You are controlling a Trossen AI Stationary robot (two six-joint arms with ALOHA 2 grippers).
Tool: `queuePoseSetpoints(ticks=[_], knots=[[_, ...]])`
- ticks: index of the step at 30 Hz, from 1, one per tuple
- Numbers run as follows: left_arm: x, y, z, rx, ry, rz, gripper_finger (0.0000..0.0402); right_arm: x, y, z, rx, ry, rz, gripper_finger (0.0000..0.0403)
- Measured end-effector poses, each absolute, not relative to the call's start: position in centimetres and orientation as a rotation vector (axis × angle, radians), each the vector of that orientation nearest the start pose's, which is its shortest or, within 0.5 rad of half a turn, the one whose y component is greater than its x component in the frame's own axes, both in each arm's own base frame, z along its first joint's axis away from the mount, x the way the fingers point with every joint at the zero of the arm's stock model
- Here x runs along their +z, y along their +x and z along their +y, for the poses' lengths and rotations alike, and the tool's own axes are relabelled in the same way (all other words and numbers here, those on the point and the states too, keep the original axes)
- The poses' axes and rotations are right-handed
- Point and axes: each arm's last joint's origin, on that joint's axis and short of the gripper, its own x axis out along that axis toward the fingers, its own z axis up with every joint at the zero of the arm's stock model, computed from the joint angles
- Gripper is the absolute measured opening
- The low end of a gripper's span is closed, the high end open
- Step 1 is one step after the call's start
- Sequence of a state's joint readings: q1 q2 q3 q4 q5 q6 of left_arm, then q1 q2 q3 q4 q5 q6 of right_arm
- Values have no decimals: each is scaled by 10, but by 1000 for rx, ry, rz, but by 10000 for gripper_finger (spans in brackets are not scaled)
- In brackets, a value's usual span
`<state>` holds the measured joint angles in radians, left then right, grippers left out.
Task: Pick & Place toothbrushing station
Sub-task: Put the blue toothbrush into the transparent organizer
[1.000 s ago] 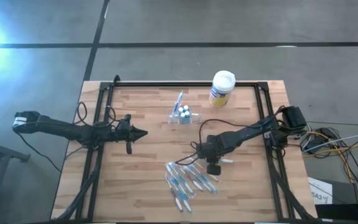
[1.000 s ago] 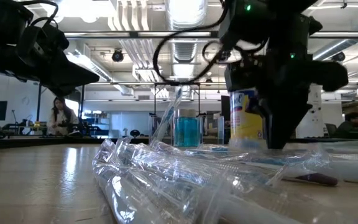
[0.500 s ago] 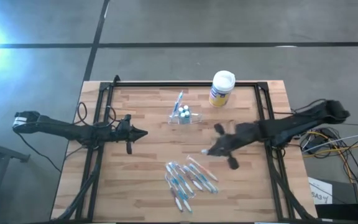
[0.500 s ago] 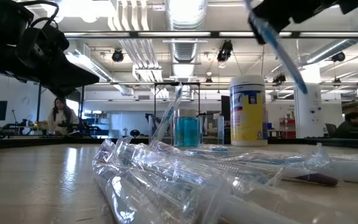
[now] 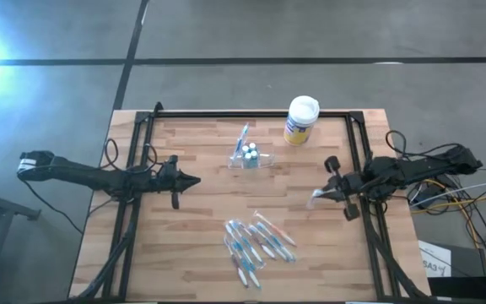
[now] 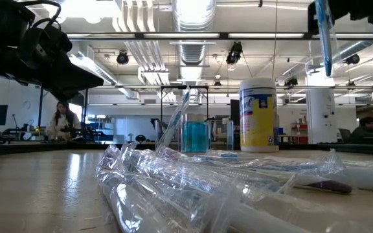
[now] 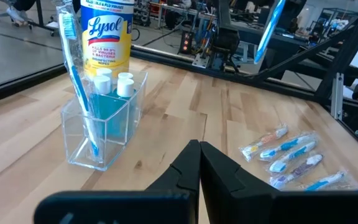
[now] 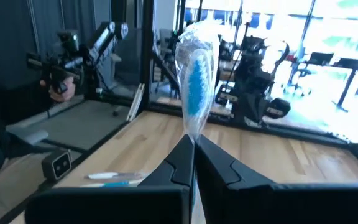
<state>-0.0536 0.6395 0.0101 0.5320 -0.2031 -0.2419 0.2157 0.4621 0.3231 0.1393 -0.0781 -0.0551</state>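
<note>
Toothbrushing station (image 5: 249, 157), a small clear cup, stands at the far middle of the tabletop (image 5: 192, 253), already holding one upright blue-and-white brush and a few white-capped tubes, with the yellow canister (image 5: 300, 120) beyond it to the right. Nearer the front, a heap of wrapped toothbrushes (image 5: 258, 245) lies loose on the wood. A second ago the right tool (image 5: 323, 194) was down over that heap; it has since lifted and swung out to the right edge, jaws clamped on a wrapped blue toothbrush (image 8: 196, 93) held upright, so one pick looks complete and the carry to the cup remains. The left tool (image 5: 191, 180) waits pinched shut and empty at the left of the tabletop, unmoved. From overhead the carried brush is only a pale smudge; the right wrist camera shows its blue bristles inside clear film, and the low camera shows it hanging high at the right. Only the left wrist camera shows the cup's contents plainly.
</note>
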Motion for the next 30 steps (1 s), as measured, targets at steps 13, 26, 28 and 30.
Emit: queuePoseSetpoints(ticks=[13,26,28,30], knots=[[156,137,-1,175,-263,72,10,215,102,24,275,-41,-122,8],[156,137,-1,187,-272,68,10,211,104,19,104,22,-115,8],[156,137,-1,187,-272,68,10,221,106,20,99,11,-128,8],[156,137,-1,187,-272,68,10,233,110,21,97,-17,-121,8]])
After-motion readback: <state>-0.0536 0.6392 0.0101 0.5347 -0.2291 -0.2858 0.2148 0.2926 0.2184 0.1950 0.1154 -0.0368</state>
